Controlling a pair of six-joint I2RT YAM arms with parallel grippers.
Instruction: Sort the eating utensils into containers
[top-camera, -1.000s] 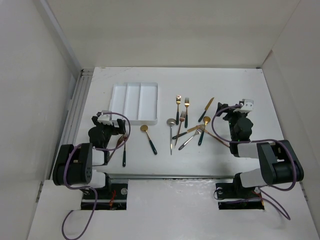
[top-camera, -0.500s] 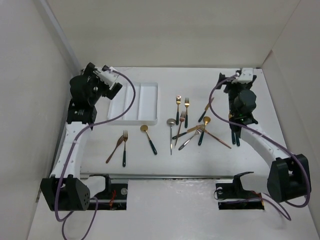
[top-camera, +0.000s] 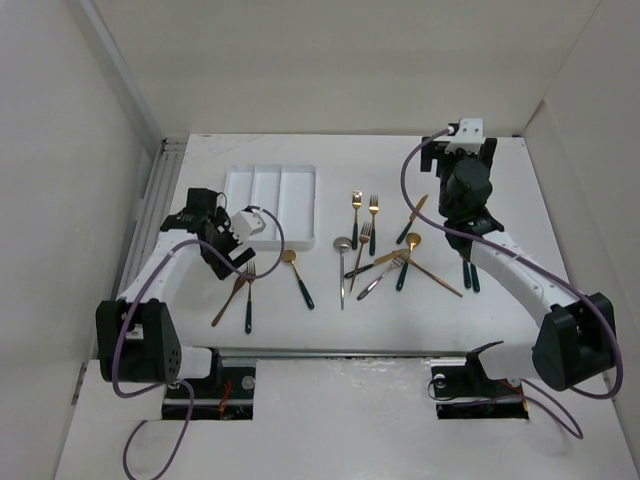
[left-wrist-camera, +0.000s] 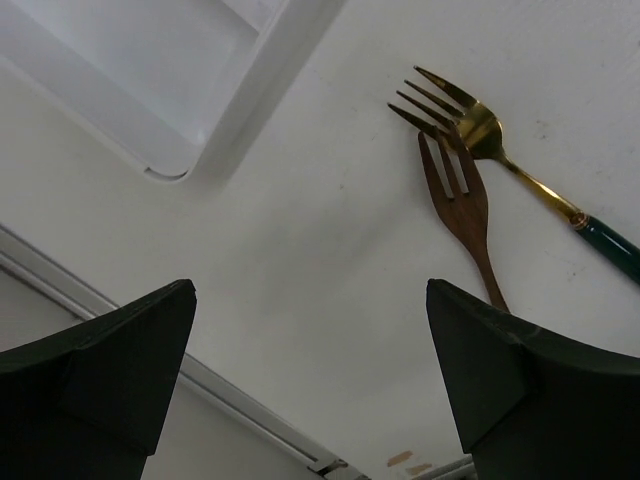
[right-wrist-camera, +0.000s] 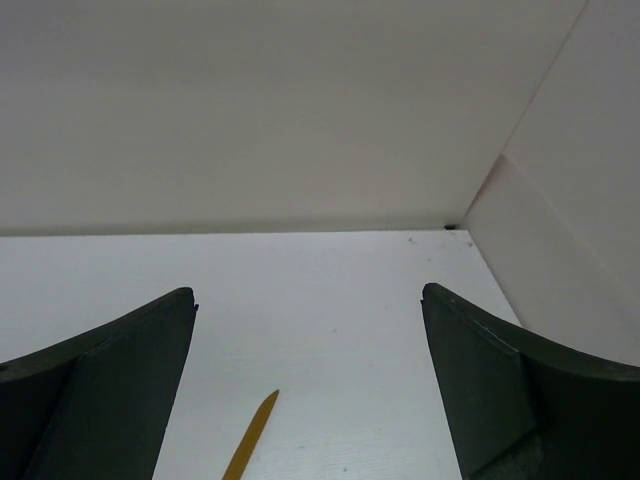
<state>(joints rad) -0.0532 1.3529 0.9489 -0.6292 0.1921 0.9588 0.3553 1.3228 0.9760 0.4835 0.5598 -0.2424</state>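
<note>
Now my left gripper (left-wrist-camera: 310, 310) hangs with the jaws wide apart and nothing between them, just off the near left corner of the tray (left-wrist-camera: 240, 110). Two forks lie on the near side of that corner: the gold fork (left-wrist-camera: 478, 125) with a dark handle, and the copper fork (left-wrist-camera: 462, 205). Both heads point to the tray and sit very close, maybe touching at the tines. The handles run away from the tray, the gold one almost straight, the copper one slanting to the left. In my left wrist view the forks are not between my fingers; they lie off toward the finger (left-wrist-camera: 520, 400) at the right of that view. So I judge I must shift to that side and set the jaws across one handle before closing. My right gripper (right-wrist-camera: 308, 310) is wide open and empty too, far from the tray, beyond the other utensils (top-camera: 380, 255) lying right of the tray. Its camera shows only the tip of a knife (right-wrist-camera: 250, 440). The left arm is clearly the nearer one for these forks. The tray's three compartments show nothing inside.
</note>
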